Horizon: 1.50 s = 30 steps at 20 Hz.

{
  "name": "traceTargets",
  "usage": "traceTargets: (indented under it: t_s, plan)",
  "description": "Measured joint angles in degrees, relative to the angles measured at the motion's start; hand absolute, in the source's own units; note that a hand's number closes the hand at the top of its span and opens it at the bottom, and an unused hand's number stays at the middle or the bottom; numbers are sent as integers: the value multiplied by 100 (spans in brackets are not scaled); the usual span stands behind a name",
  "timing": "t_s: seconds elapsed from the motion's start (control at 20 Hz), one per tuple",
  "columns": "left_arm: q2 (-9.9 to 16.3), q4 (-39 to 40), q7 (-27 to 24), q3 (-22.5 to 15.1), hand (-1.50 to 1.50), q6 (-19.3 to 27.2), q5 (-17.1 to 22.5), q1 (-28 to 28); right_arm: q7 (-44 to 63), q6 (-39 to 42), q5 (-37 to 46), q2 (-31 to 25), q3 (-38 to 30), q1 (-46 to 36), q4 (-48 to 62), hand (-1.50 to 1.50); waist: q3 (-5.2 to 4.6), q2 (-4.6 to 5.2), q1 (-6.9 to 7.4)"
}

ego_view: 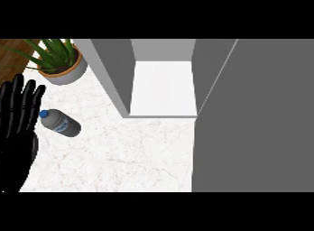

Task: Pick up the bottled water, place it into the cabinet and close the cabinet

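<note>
Fingers straight and spread on my left hand [13, 131], which shows at the view's left edge, holding nothing. I see no right hand in this view. The bottled water [60, 122] stands upright on the white marble counter [126, 158], just to the right of the fingers, blue cap up, and I cannot tell whether they touch. Beyond the fingertips, up and slightly right, a potted plant [58, 63] stands near the counter's edge. Farther right of the hand, well apart, the cabinet [163, 85] stands open, its white inside bare, with the grey door [263, 117] swung out on the far side.
</note>
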Motion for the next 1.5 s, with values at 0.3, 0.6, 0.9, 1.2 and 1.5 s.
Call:
traceTargets:
  t_s: [0.3, 0.6, 0.9, 1.2, 1.5]
  plan:
    - [-195, 0, 150, 546, -150, 948, -724, -102, 165, 162, 20, -119, 50, 452, -371, -150, 13, -3, -18]
    - [-404, -165, 726, 615, -150, 2253, -223, 155, 556, 667, -737, -74, 478, 1280, -1016, -150, 12, -18, -36]
    - [-453, -696, 965, -208, -150, 3178, -473, 659, 702, 966, -959, -107, 711, 2289, -1890, -150, 13, -18, -41]
    - [-465, -1065, 1069, -890, -150, 3687, -849, 1053, 429, 1240, -958, -80, 715, 2850, -1985, -150, 16, -12, -31]
    - [-452, -1185, 1190, -1109, -150, 3882, -1066, 1203, 187, 1408, -951, -28, 775, 3424, -2128, -150, 14, -12, -52]
